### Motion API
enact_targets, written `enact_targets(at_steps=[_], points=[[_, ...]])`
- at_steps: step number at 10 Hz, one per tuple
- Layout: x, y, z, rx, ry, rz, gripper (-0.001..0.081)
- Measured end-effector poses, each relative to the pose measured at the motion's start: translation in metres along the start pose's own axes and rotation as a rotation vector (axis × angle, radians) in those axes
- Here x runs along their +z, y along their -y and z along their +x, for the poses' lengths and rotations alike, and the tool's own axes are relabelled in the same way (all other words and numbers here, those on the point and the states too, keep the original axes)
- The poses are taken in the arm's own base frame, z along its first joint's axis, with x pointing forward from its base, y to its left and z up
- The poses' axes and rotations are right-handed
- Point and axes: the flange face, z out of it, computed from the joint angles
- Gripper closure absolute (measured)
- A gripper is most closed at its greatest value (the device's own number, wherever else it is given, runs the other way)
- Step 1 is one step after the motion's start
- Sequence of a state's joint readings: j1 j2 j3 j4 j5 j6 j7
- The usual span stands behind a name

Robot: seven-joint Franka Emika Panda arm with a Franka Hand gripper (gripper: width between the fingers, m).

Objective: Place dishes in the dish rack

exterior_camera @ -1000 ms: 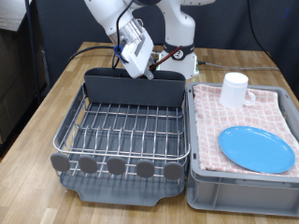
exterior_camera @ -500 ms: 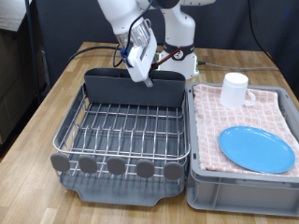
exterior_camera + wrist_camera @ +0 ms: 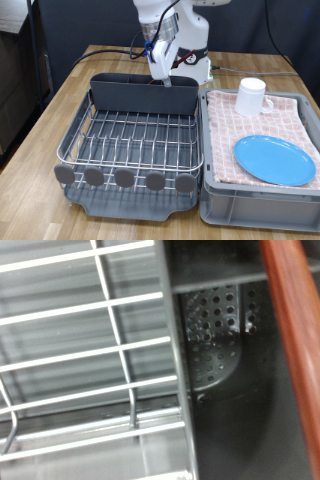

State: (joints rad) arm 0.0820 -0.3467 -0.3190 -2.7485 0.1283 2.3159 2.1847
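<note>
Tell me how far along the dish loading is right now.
Nothing sits on the dish rack wire grid yet. The tool hovers above the grey caddy; the wrist view shows the wooden spoon running over the caddy's perforated interior. Right: the white mug and blue plate lie on the pink checked cloth.

No text, label, brand, number or sign can be read in either view. No marking is seen on the silver wire dish rack on its dark grey plastic tray point(image 3: 130, 150), on the round light-blue plate point(image 3: 274, 160) or on the white handled mug point(image 3: 251, 96). The white robot base point(image 3: 190, 62) at the far edge of the table is shown too small and blurred for any lettering to be made out.
</note>
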Motion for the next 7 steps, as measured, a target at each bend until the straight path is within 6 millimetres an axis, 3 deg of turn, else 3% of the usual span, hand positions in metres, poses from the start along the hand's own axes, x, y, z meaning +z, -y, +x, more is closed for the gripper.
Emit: enact_targets(at_steps=[4, 7], points=[[-0.037, -0.038, -0.022, 0.006, -0.098, 0.094, 0.0003], [-0.044, -0.042, -0.024, -0.002, -0.12, 0.115, 0.0003]])
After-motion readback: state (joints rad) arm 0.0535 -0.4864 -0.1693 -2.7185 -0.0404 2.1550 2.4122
